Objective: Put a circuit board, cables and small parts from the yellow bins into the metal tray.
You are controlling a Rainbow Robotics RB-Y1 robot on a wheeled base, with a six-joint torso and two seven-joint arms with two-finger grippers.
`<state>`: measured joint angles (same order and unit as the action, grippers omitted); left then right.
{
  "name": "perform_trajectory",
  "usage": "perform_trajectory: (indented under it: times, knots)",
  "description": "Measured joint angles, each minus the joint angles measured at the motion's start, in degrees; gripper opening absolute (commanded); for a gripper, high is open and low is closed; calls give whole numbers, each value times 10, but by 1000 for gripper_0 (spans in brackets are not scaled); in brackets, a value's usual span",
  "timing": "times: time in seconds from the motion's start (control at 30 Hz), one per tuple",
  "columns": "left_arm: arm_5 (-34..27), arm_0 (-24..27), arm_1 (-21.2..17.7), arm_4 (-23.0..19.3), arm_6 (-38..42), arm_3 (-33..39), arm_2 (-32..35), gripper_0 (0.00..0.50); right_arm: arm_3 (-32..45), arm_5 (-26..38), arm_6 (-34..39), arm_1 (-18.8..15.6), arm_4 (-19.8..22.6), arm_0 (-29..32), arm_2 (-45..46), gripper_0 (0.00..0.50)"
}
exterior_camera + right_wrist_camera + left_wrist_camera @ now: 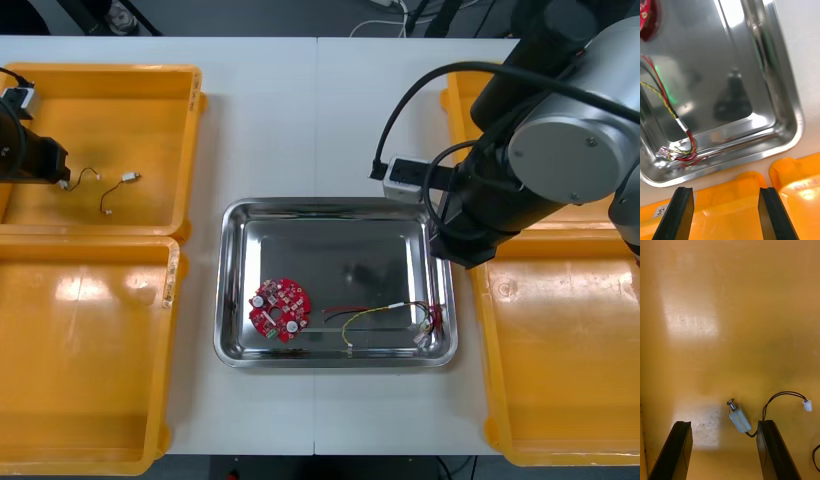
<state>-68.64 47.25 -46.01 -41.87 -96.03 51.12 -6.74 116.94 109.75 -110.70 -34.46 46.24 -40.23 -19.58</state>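
- My left claw [724, 423] is spread and hangs over the far-left bin [150, 100], near its outer edge.
- The part [739, 419] lies on the bin floor between my fingers, closer to one. Its long axis slants across the gap, so I judge a small wrist turn is needed before closing.
- Its black cable [784, 394] trails past that finger to a white plug [807, 405].
- My right claw [727, 189], spread and empty, hangs at the right edge of the tray [340, 240], far from the part.
- The joint of cable and part sits tight against my finger, and a second cable [814, 453] is cut off.
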Motion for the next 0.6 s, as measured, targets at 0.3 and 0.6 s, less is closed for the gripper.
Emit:
perform_trajectory:
  times: [0.3, 0.6]
  knots:
    - [17, 0, 8, 0, 0, -18, 0, 500, -4, 0, 31, -40, -5, 0, 45, 500]
    - [28, 0, 19, 0, 0, -22, 0, 500, -53, 0, 32, -50, -54, 0, 104, 500]
